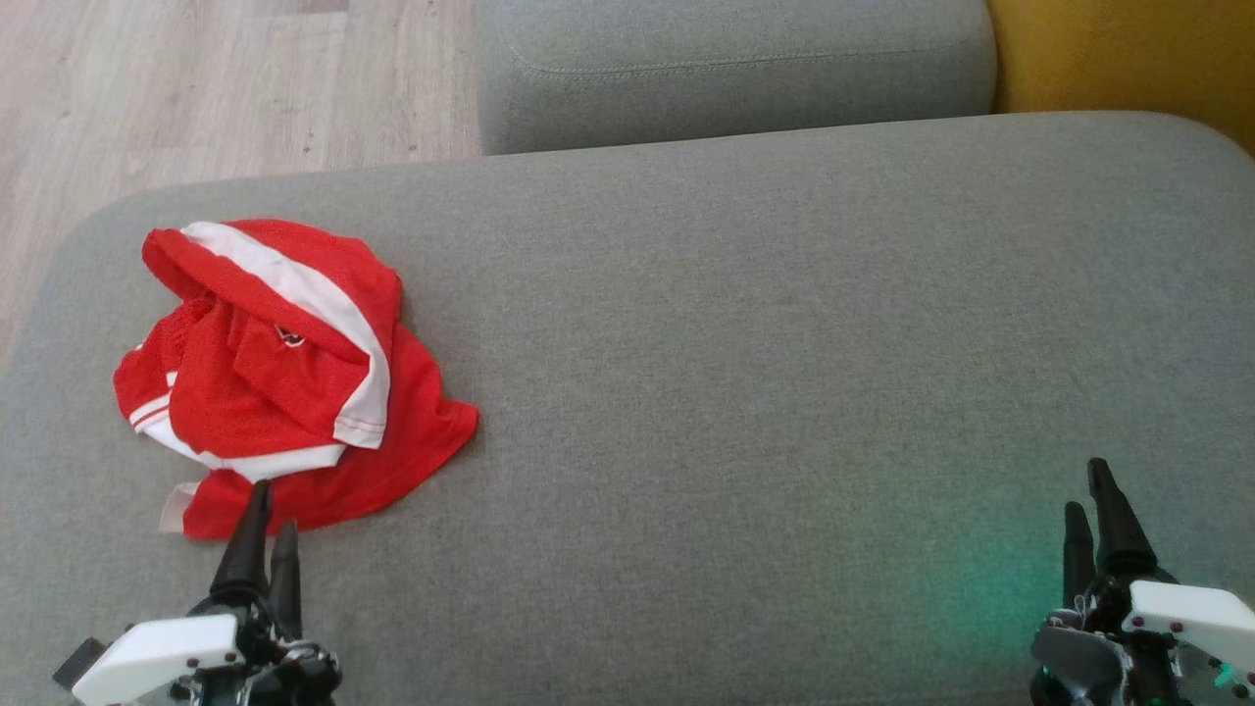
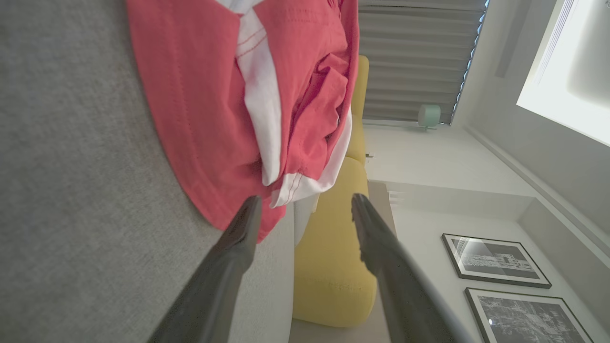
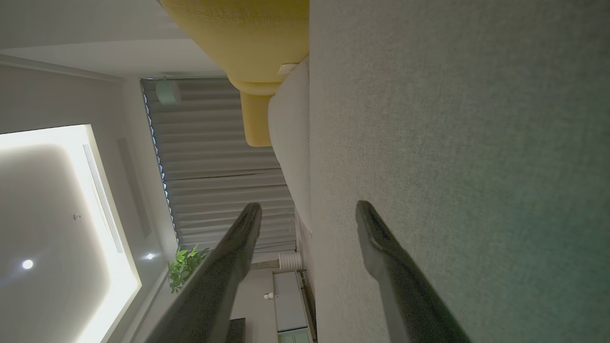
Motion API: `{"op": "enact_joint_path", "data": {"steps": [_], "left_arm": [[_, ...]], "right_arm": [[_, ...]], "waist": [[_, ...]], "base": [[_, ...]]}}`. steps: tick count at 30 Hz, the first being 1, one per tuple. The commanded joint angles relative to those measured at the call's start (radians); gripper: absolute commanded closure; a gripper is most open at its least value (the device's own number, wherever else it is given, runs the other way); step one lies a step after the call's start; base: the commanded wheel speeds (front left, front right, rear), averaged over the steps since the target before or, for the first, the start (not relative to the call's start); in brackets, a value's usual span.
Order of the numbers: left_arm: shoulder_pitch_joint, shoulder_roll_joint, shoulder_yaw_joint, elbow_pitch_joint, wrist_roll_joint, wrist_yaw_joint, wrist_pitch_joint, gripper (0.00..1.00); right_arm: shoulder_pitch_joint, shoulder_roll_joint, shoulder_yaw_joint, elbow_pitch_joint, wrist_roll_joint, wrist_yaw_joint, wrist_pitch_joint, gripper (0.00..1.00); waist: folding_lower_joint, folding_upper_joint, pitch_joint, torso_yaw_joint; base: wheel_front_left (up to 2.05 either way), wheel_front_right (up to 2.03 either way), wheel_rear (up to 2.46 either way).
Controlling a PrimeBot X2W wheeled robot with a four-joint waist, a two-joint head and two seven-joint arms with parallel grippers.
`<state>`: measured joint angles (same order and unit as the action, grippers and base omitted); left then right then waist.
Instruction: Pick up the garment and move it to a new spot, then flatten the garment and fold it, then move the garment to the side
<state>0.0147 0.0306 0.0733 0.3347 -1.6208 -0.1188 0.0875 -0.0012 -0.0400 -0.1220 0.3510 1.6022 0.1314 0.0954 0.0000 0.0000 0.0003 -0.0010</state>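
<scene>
Two pincers stand released, grasping nothing. The left pincer (image 1: 274, 505) sits at the near hem of the crumpled red-and-white garment (image 1: 294, 382), though contact is unclear. The right pincer (image 1: 1086, 484) is well apart, over the bare grey sofa cushion (image 1: 735, 343). Folds hide the garment's shape, and its small emblem (image 1: 288, 337) is unreadable.

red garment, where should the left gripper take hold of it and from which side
Probably the near red hem of the garment, coming from the robot's side with the open left gripper. That layer lies flat at the heap's edge on the grey cushion, right ahead of the gripper; the bunched middle would likely lift several folds.
</scene>
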Motion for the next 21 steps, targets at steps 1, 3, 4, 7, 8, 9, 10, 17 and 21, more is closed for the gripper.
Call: {"op": "enact_joint_path", "data": {"steps": [1,3,4,7,8,9,10,17,21], "left_arm": [[-0.042,0.008,-0.002,-0.039,0.008,-0.003,-0.008,0.0],[-0.041,0.009,0.001,-0.042,0.012,-0.004,-0.014,0.0],[-0.04,0.009,0.002,-0.043,0.015,-0.004,-0.017,0.0],[-0.041,0.009,0.007,-0.046,0.025,-0.004,-0.025,0.0],[-0.042,0.009,0.012,-0.047,0.032,-0.004,-0.028,0.0],[-0.043,0.009,0.016,-0.048,0.041,-0.004,-0.031,0.0],[-0.044,0.009,0.02,-0.05,0.049,-0.004,-0.034,0.0],[-0.052,0.01,0.042,-0.071,0.111,-0.003,-0.052,0.0],[-0.056,0.01,0.054,-0.095,0.147,0.001,-0.063,0.0]], "right_arm": [[-0.038,-0.004,0.005,-0.039,-0.011,0.0,-0.013,0.0],[-0.04,-0.004,0.006,-0.039,-0.022,0.0,-0.019,0.0],[-0.04,-0.004,0.006,-0.039,-0.029,0.0,-0.021,0.0],[-0.045,-0.004,0.006,-0.04,-0.052,0.0,-0.03,0.0],[-0.046,-0.004,0.004,-0.041,-0.062,0.0,-0.033,0.0],[-0.048,-0.004,0.003,-0.042,-0.071,0.0,-0.036,0.0],[-0.05,-0.004,0.002,-0.044,-0.085,0.0,-0.039,0.0],[-0.061,-0.004,0.001,-0.067,-0.187,0.0,-0.057,0.0],[-0.067,-0.005,0.003,-0.09,-0.27,0.0,-0.069,0.0]], "waist": [[0.0,0.0,-0.001,0.0],[0.0,0.0,-0.001,0.0],[0.0,0.0,-0.001,0.0],[0.0,0.0,-0.001,0.001],[0.0,0.0,-0.001,0.002],[0.0,0.0,-0.001,0.002],[0.0,0.0,-0.001,0.003],[0.0,0.0,0.0,0.007],[0.0,0.0,0.0,0.01]], "base": [[0.0,0.0,0.0],[0.0,0.0,0.0],[0.0,0.0,0.0],[0.0,0.0,0.0],[0.0,0.0,0.0],[0.0,0.0,0.0],[0.0,0.0,0.0],[0.0,0.0,0.0],[0.0,0.0,0.0]]}}
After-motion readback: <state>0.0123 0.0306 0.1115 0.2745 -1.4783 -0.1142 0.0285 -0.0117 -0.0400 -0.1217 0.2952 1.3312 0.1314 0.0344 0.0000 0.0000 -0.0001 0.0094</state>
